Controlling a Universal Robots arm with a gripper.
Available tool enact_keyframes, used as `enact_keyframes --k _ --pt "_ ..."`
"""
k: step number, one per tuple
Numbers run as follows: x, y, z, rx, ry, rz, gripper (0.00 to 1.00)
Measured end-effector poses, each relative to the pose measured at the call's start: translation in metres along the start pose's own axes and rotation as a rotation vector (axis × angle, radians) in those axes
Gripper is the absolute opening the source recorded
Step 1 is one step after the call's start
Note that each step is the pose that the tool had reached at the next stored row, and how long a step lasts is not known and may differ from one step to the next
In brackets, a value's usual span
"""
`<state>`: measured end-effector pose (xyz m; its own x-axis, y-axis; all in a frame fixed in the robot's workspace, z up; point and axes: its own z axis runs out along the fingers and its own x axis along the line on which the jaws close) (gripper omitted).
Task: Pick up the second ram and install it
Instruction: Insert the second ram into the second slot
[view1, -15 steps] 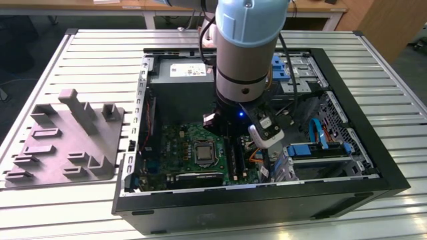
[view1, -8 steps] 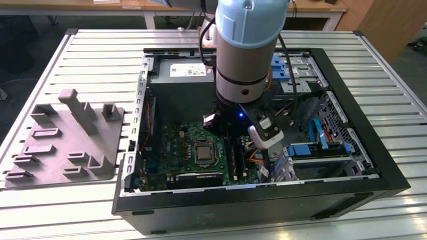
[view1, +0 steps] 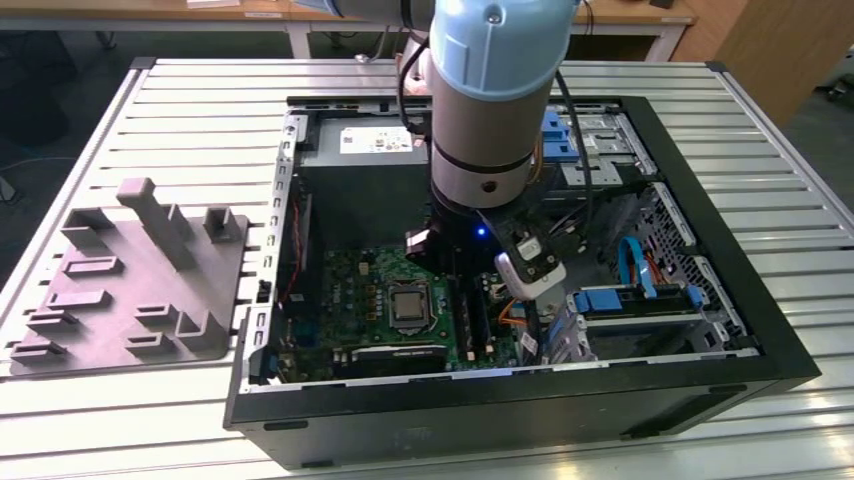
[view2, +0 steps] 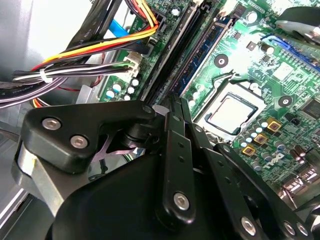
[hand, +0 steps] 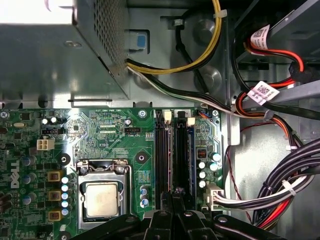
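Jaws together, clamped on second ram (hand: 176, 165), its long axis parallel w/ slot rails, beside CPU socket (hand: 101, 197).

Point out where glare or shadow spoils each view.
In the exterior view, reflections streak the slatted table and the case interior sits in shadow. In the second wrist view, glare washes out the motherboard. In the first wrist view, the power supply top blows out white, while the CPU socket stays evenly lit.

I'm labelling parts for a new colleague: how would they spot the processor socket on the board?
Look inside the open computer case at the green circuit board on its floor. The processor socket is the square silver plate in a metal frame, beside the long black memory slots; nothing else there is square and shiny.
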<state>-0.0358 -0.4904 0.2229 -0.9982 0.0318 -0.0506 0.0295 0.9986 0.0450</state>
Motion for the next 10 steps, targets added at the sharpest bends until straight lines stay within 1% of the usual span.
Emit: enact_keyframes --k 10 --pt "0.0004 0.0000 0.0004 -0.0009 -0.0016 -0.010 0.11"
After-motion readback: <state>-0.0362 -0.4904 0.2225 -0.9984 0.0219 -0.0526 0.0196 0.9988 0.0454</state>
